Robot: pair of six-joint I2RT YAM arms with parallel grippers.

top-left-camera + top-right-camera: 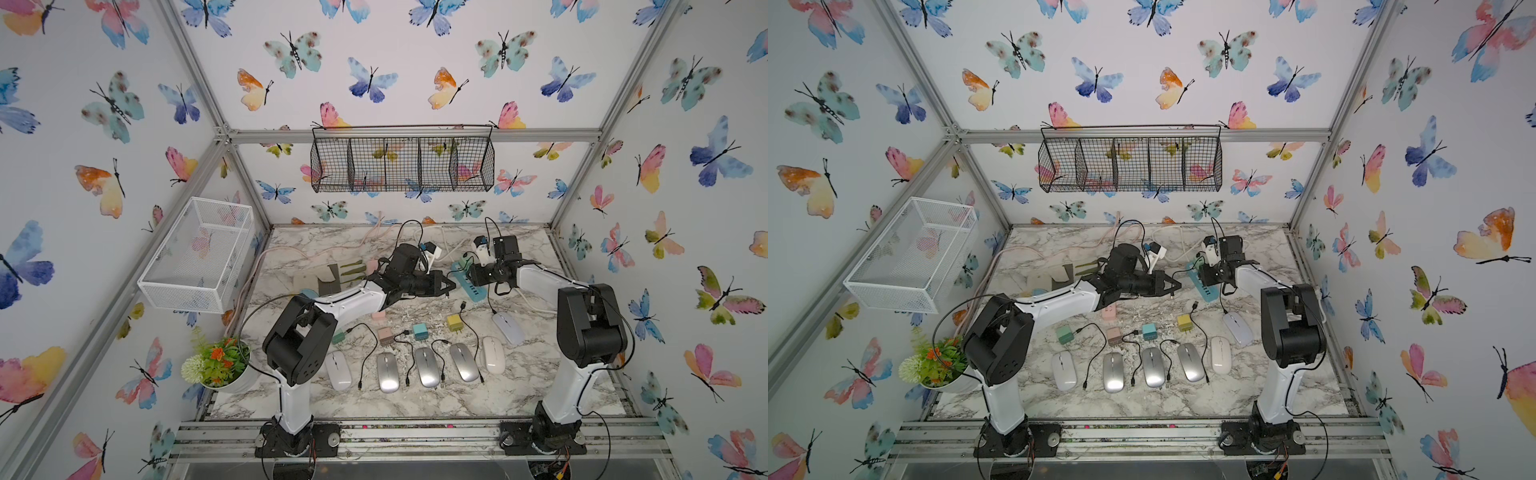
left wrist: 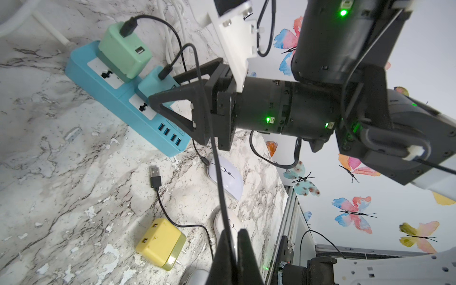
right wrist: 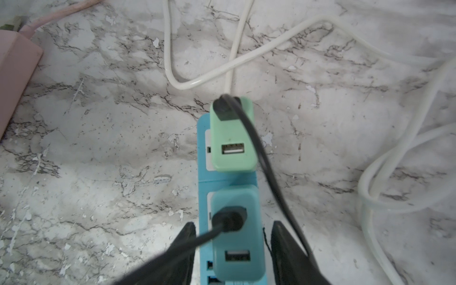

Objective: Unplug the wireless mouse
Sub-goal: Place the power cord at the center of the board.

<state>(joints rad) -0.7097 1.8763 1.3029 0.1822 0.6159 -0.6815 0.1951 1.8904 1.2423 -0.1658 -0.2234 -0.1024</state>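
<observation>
Where cable (image 2: 217, 172) enters left jaws, end hidden

Both top views look from high at the front, above the arm bases, down toward the back wall. They take in the whole marble table (image 1: 374, 399) from far off (two near-equal pictures, shifted slightly sideways). The left wrist camera sits tilted, well above the table. It looks past its own left gripper (image 2: 233, 232), pinched on a black cable (image 2: 217, 172), at the blue power strip (image 2: 98, 81) and the right gripper (image 2: 164, 90). The right wrist camera looks steeply down, very near, on the same strip; its lower edge is blurred, probably from closeness. Both wrist views share the mint charger (image 3: 232, 138) and teal charger (image 3: 237, 237).
</observation>
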